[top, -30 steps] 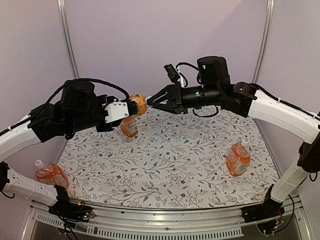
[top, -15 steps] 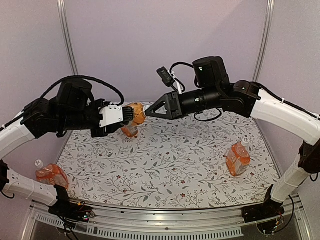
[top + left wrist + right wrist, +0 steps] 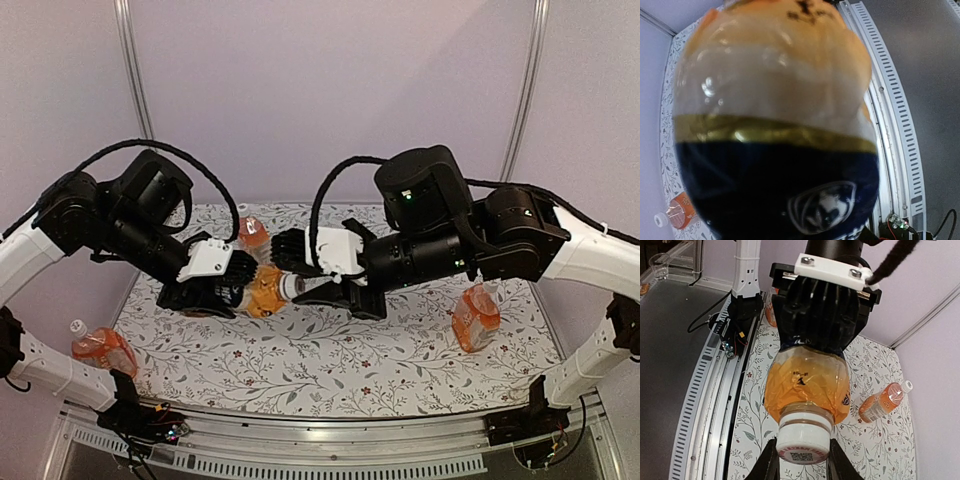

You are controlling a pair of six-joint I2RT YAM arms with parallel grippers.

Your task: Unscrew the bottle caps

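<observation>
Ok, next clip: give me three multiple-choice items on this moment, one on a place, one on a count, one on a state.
1. Where is the dark-labelled bottle?
A. Set down at the right edge
B. Lifted between the left gripper and the right gripper
C. Lying at the left edge

2. How many bottles show in the overhead view?
A. Two
B. Four
C. Six

3. What is the right gripper doing?
A. Open, clear of everything
B. Out of view
C. Shut on the white cap

Answers:
1 B, the left gripper holds its body in the air and the right one meets its neck.
2 B, the held one plus a bottle at the back, a bottle at the left and a bottle at the right.
3 C, its fingers press both sides of the cap.
</observation>
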